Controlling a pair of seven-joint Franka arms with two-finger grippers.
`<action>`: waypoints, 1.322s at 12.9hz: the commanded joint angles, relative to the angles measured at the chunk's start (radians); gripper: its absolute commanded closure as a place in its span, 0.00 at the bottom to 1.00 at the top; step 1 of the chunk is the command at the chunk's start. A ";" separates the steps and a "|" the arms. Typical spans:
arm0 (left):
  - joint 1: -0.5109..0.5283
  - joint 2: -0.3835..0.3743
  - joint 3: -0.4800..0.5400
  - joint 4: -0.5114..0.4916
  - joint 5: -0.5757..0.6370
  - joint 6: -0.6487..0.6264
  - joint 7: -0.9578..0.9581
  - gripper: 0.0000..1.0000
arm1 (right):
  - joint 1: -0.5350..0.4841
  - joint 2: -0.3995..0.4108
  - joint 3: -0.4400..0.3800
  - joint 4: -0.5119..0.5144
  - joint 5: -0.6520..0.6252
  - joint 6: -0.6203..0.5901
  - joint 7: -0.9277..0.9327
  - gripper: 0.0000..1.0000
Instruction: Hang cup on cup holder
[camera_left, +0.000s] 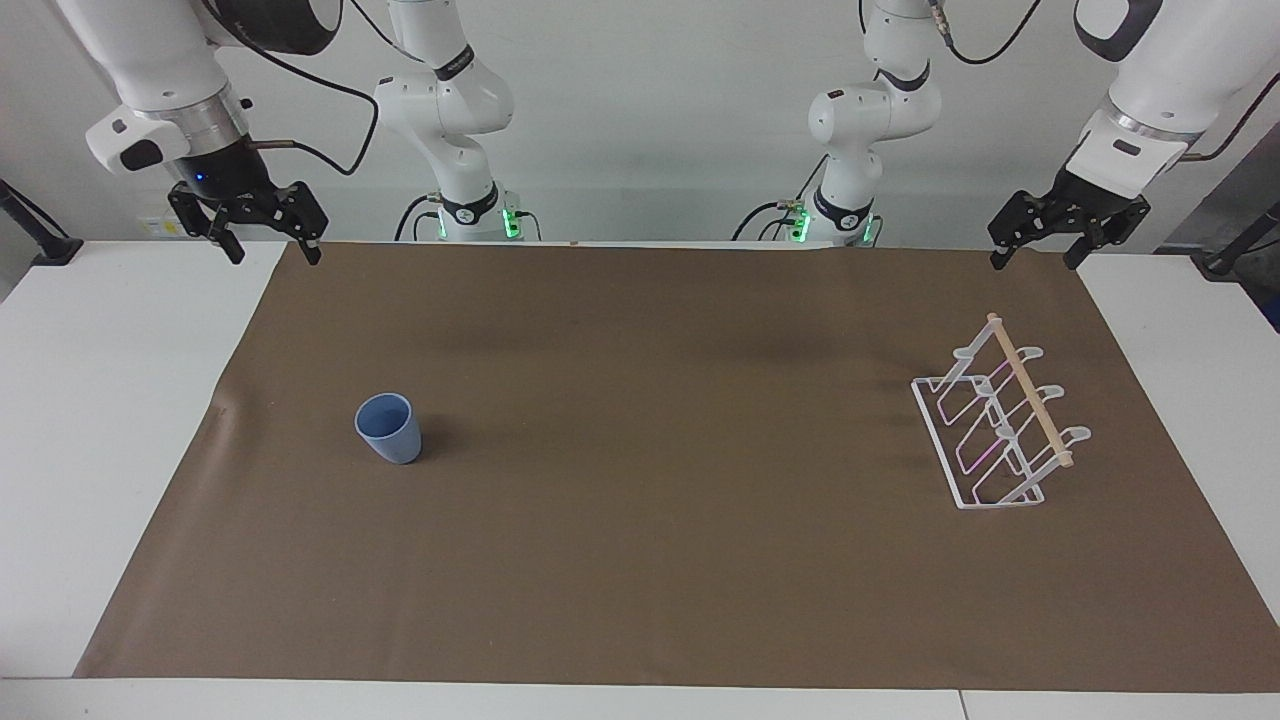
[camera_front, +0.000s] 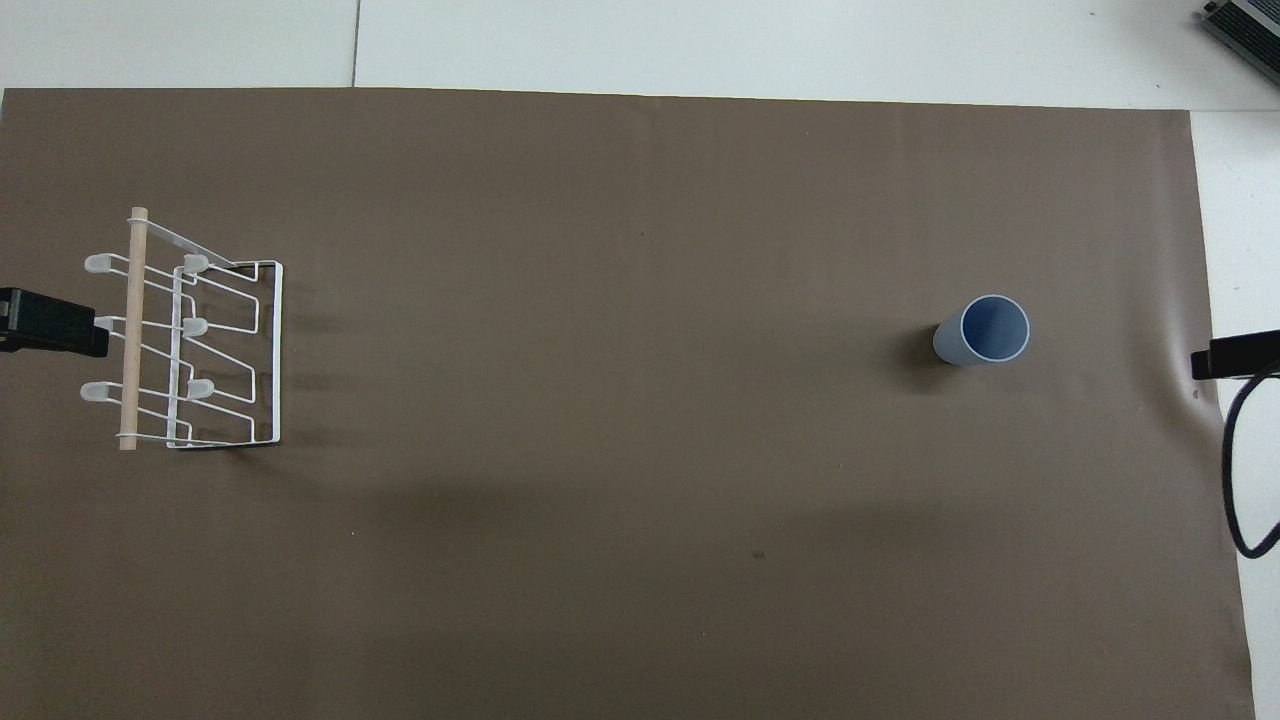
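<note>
Light blue cup, plain and unpatterned, darker blue inside. White wire cup holder with a pale wooden dowel. Plain brown mat on a white table. White arms; black left gripper and right gripper.

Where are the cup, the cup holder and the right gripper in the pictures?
cup (camera_left: 390, 432), facing view: on its outer wall, below the rim.
cup holder (camera_left: 1028, 388), facing view: on the wooden dowel across its top.
right gripper (camera_left: 268, 252), facing view: midway between its open fingertips.
</note>
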 joint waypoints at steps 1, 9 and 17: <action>-0.004 -0.008 0.005 0.016 -0.012 -0.014 -0.014 0.00 | 0.004 0.029 -0.012 -0.089 0.002 0.153 -0.028 0.00; 0.000 -0.024 0.003 -0.027 -0.007 -0.006 -0.010 0.00 | 0.004 0.244 -0.010 -0.132 0.005 0.400 -0.023 0.00; -0.029 -0.025 0.003 -0.027 -0.005 -0.005 -0.010 0.00 | 0.011 0.249 0.007 -0.207 0.014 0.443 -0.020 0.00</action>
